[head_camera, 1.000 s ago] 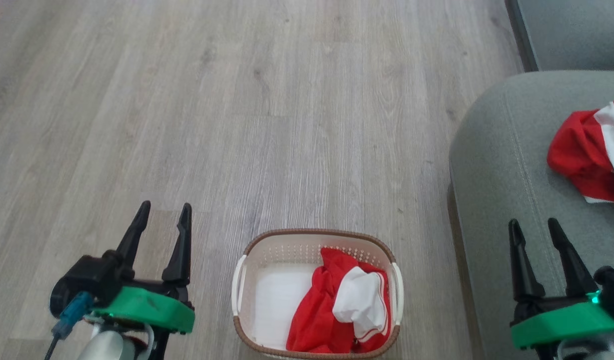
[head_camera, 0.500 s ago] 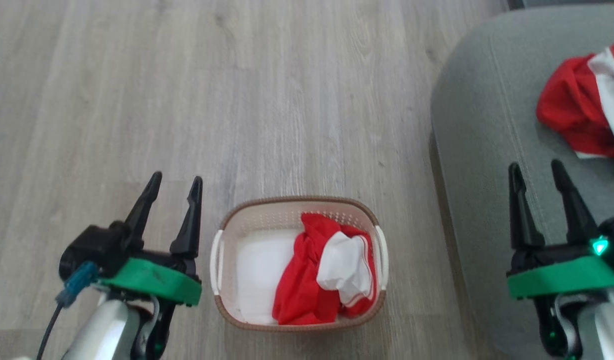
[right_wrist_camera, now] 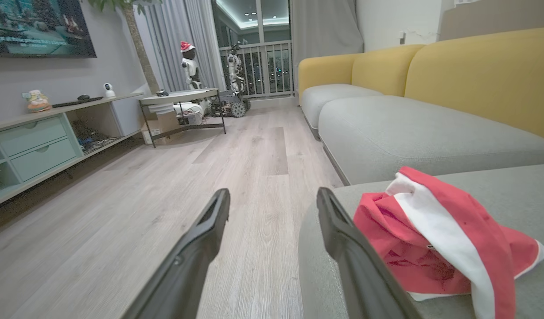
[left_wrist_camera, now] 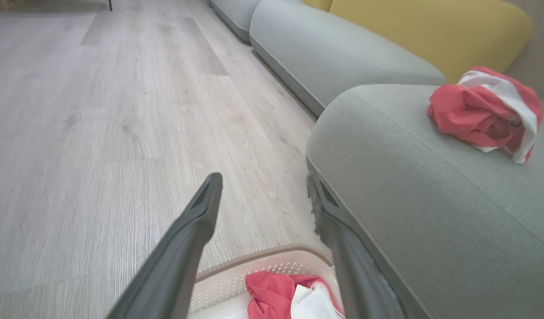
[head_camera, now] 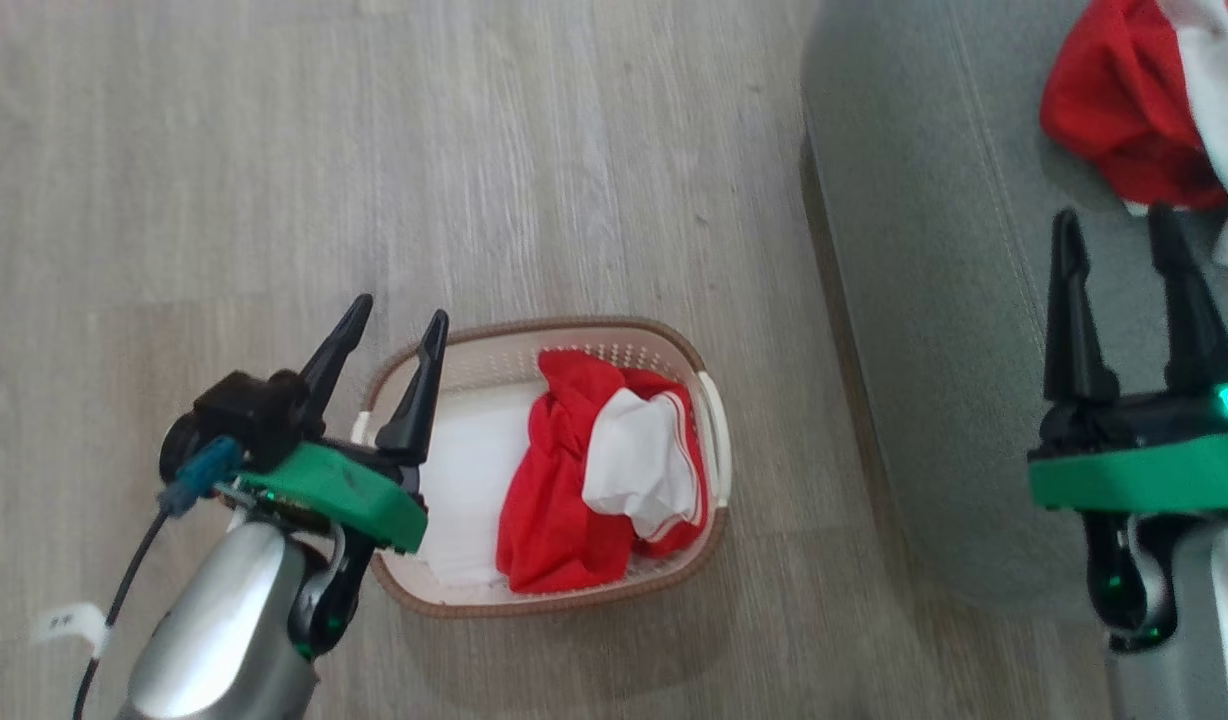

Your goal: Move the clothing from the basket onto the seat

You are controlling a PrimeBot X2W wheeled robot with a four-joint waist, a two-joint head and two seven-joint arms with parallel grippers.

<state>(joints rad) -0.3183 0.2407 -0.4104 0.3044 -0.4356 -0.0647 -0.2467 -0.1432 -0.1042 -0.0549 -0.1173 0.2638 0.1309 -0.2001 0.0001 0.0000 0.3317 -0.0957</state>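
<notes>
The cream basket (head_camera: 709,400) with a brown rim sits on the floor, holding a crumpled red and white garment (head_camera: 599,475) on its right side; its white bottom shows on the left. My left gripper (head_camera: 394,320) hangs open over the basket's left rim, nothing between its fingers. In the left wrist view the basket (left_wrist_camera: 236,277) and its garment (left_wrist_camera: 294,297) lie just below the fingers. A second red and white garment (head_camera: 1134,110) lies on the grey-green seat (head_camera: 924,250). My right gripper (head_camera: 1114,225) is open above the seat, just short of that garment (right_wrist_camera: 431,239).
Wood-look floor (head_camera: 274,150) stretches left and beyond the basket. The seat (left_wrist_camera: 409,212) stands close to the basket's right side. Further grey cushions (right_wrist_camera: 409,133) with yellow backrests (right_wrist_camera: 476,75) run behind it. A low table (right_wrist_camera: 183,99) and a sideboard (right_wrist_camera: 33,141) stand far off.
The head camera has tilted and turned, so basket and seat have shifted up and left in the picture. My left gripper now stands over the basket's left rim instead of beside it. Both grippers stay open.
</notes>
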